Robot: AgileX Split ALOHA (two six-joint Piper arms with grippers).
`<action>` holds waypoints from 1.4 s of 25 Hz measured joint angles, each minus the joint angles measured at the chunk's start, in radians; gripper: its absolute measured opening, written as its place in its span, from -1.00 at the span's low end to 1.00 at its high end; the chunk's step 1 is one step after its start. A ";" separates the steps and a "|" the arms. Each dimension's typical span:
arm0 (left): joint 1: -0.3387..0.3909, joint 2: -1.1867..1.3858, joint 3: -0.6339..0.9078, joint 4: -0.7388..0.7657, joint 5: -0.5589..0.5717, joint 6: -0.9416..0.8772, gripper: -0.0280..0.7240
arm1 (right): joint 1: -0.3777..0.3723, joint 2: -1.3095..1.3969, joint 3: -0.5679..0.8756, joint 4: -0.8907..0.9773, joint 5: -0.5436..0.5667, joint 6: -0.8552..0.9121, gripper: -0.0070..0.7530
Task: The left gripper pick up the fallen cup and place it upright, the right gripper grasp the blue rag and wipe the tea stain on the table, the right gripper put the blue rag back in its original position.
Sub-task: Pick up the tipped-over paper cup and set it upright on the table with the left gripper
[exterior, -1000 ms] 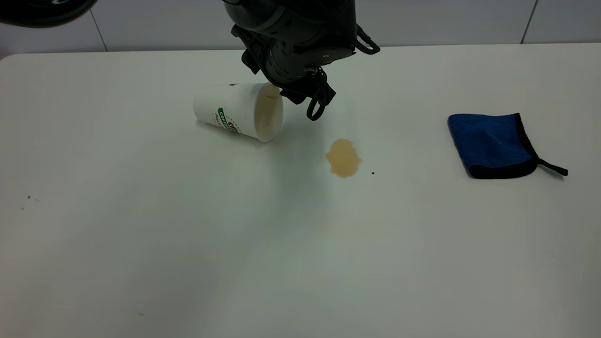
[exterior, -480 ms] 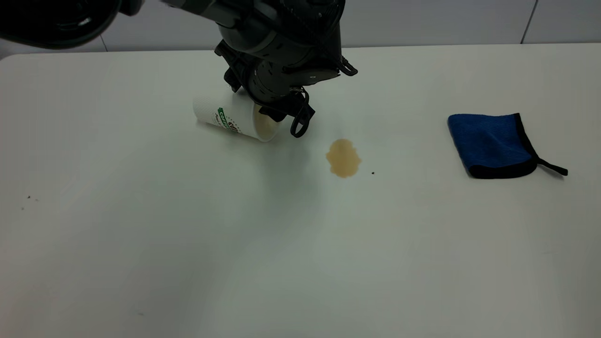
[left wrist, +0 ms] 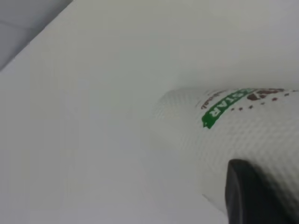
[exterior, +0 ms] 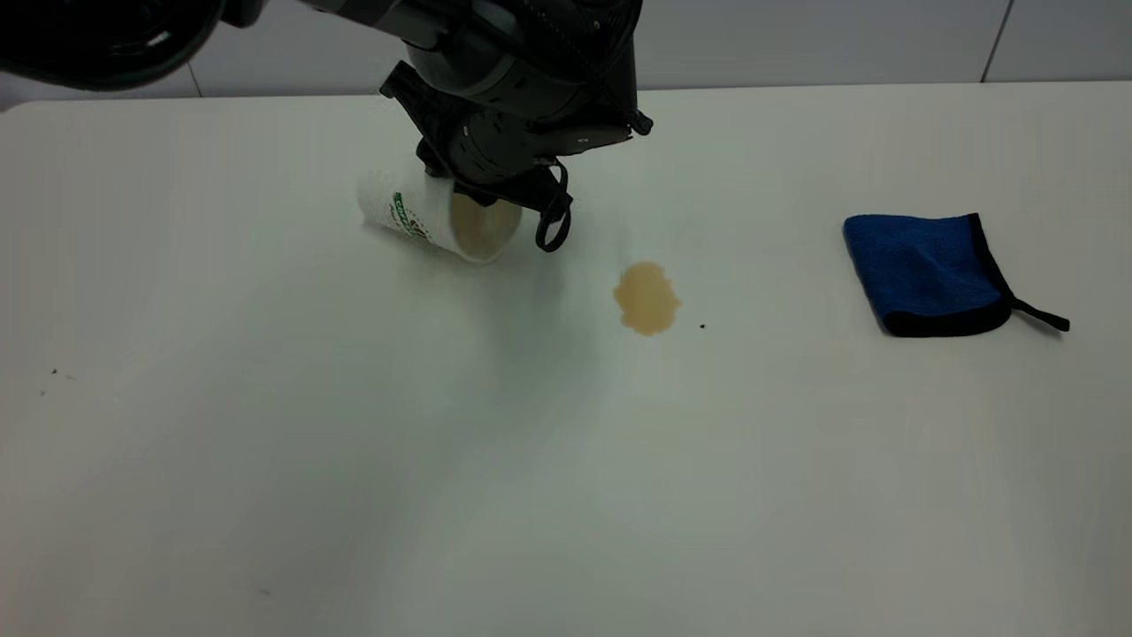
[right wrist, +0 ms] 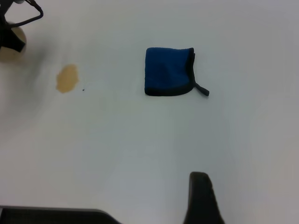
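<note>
Near edge of the table (exterior: 531, 495) is showing only a few dark specks. Further in, approx mid-table, the tea stain (exterior: 646, 297) is sitting as a light-brown blotch w/ a tiny dark speck just beside it. The blue rag (exterior: 924, 272) is lying folded well apart from it on the right side, loop tail trailing outward. The right gripper (right wrist: 201, 198) is hanging high over that area, apart from the rag; can't tell if it's open or closed. Farther back, the cup (exterior: 433, 217) is lying tilted, mouth facing the stain. The left gripper (exterior: 495, 181) is pressing down on its rim end, probably clamped on it, one finger (left wrist: 250, 193) against the textured wall
</note>
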State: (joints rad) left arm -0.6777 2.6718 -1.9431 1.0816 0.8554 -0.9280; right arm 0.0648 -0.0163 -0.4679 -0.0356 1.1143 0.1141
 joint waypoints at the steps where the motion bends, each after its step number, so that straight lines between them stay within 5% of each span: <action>1: 0.002 -0.003 0.000 0.003 0.014 0.025 -0.71 | 0.000 0.000 0.000 0.000 0.000 0.000 0.47; 4: 0.010 -0.040 0.000 -0.060 0.021 0.126 -0.83 | 0.000 0.000 0.000 0.000 0.000 0.000 0.47; 9: 0.055 -0.183 0.000 -0.401 -0.029 0.416 -0.91 | 0.000 0.000 0.000 0.000 0.000 0.000 0.47; 19: 0.307 -0.256 -0.005 -1.157 -0.058 0.904 -0.91 | 0.000 0.000 0.000 0.000 0.000 0.000 0.47; 24: 0.376 -0.234 -0.006 -1.226 -0.044 0.951 -0.91 | 0.000 0.000 0.000 0.000 0.000 0.000 0.47; 35: 0.375 -0.179 -0.006 -1.244 -0.032 0.998 -0.84 | 0.000 0.000 0.000 0.000 0.000 0.000 0.47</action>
State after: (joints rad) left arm -0.3027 2.4925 -1.9495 -0.1624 0.8238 0.0701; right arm 0.0648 -0.0163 -0.4679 -0.0356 1.1143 0.1141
